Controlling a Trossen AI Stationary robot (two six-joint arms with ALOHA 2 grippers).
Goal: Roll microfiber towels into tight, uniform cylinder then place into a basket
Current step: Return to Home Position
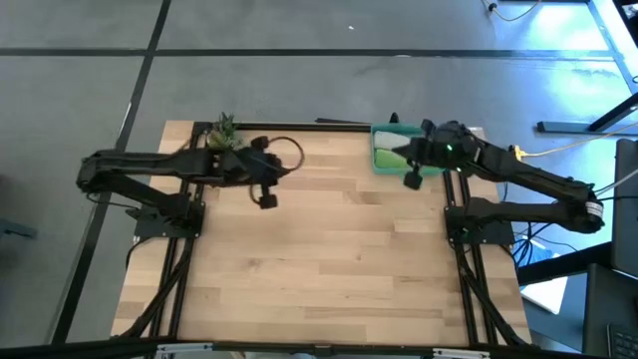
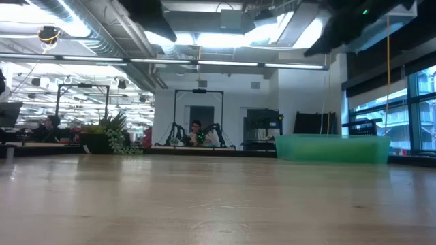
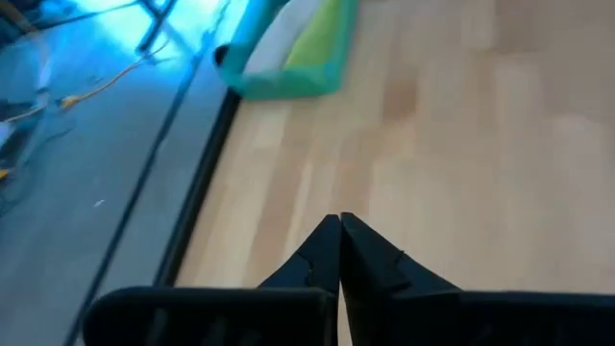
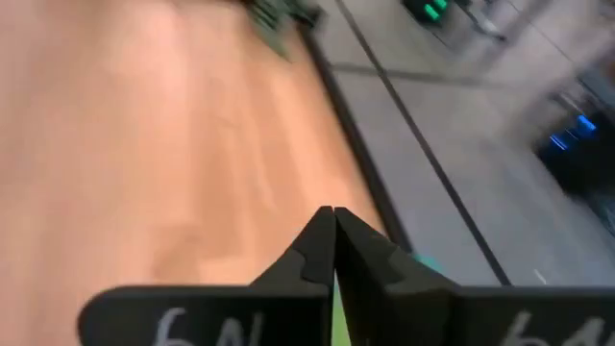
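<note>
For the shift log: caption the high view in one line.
Both towels in the basket; left pincer and right pincer shut and empty above the table.

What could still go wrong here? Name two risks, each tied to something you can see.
The right gripper, shut, hangs above the near edge of the basket. If it dipped while moving off, it might nudge the basket, which sits at the far edge of the table. The left gripper, shut, and its arm lie close to the potted plant, and a wide swing could tip it.
</note>
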